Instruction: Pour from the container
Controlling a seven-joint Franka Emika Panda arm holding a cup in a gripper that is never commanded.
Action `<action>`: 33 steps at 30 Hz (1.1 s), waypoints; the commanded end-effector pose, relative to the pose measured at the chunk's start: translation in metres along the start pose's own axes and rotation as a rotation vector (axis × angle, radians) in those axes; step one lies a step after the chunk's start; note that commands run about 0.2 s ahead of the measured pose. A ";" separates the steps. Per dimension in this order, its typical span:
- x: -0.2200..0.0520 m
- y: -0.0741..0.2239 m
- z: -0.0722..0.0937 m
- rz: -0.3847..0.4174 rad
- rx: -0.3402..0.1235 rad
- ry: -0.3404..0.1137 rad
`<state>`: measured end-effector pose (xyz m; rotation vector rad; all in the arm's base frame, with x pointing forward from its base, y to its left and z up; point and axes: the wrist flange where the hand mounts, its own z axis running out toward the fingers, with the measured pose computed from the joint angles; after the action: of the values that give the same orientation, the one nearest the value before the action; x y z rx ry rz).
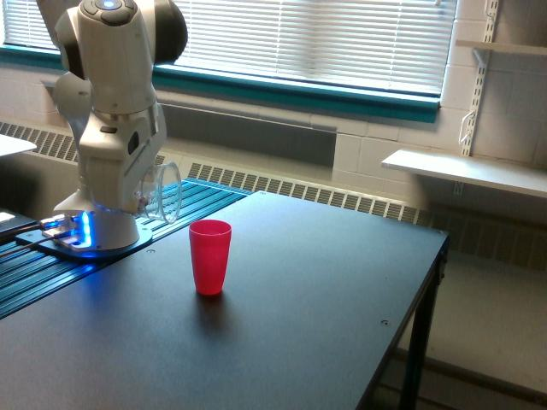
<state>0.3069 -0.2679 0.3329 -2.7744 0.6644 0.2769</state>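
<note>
- Black table (325, 290) fills the view, with blinds (316, 38) and a radiator grille along the wall behind it.
- Red cup (209, 256) stands upright on the table, our landmark.
- White arm (115, 102) looms up and to the exterior view's left of the cup.
- Gripper (144, 195) clamps the container (164, 193), tipped on its side, mouth toward the cup.
- Container hangs above the table, left of the cup and apart from it.
- Blue-lit base (81, 232) sits left of the cup.
</note>
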 end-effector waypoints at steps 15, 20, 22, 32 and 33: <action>0.003 -0.022 0.007 -0.269 -0.013 -0.055; 0.005 -0.031 0.008 -0.325 -0.015 -0.052; 0.006 -0.034 0.009 -0.350 -0.022 -0.046; 0.008 -0.051 0.015 -0.462 -0.021 -0.037; 0.008 -0.053 0.016 -0.474 -0.026 -0.037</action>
<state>0.3302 -0.2322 0.3288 -2.8343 0.1422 0.2595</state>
